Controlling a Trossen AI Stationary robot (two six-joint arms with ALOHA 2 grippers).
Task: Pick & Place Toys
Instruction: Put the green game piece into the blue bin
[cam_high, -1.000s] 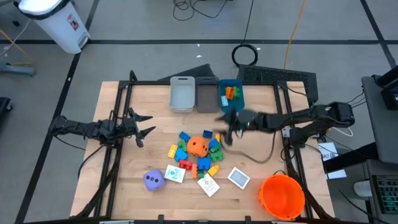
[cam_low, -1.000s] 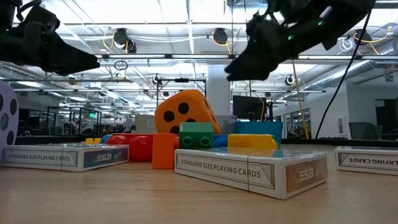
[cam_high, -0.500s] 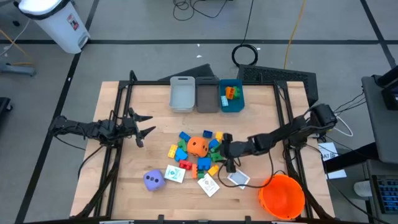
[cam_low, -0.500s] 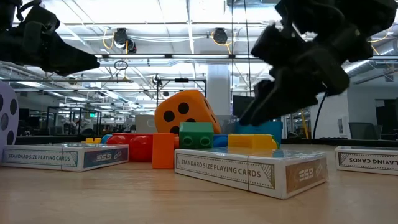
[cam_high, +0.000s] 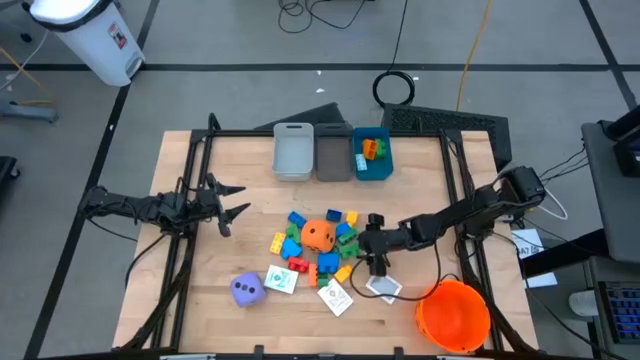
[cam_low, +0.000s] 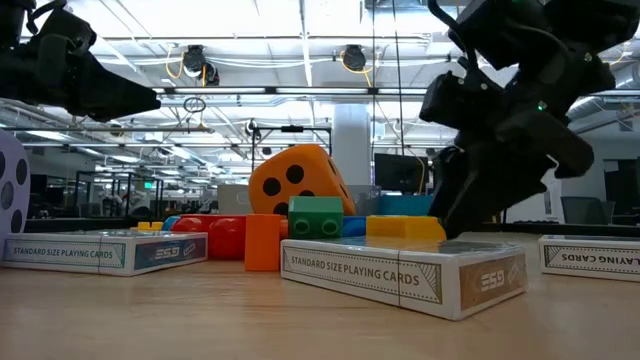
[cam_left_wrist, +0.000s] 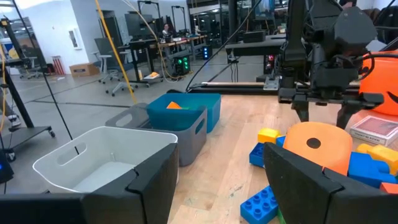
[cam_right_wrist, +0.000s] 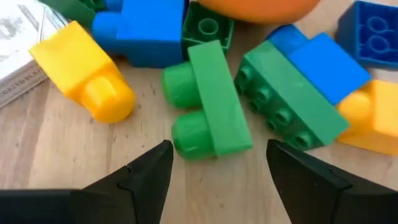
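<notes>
In the low view, card boxes (cam_low: 405, 273) lie nearest, the toys (cam_high: 318, 250) heaped mid-frame behind. The right hand (cam_high: 378, 264) has swung from the blue bin (cam_high: 372, 154) down to the pile's right edge, fingers wide over a green block (cam_right_wrist: 208, 99), likely the next pick. At far left the left hand (cam_high: 228, 200) waits wide.

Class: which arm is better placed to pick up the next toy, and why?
Right. Its open right gripper hangs directly over the toy pile, the green block before its fingers; the left gripper waits at the table's left edge.

Toys (cam_high: 318, 247) clustered mid-table, seemingly loose
</notes>
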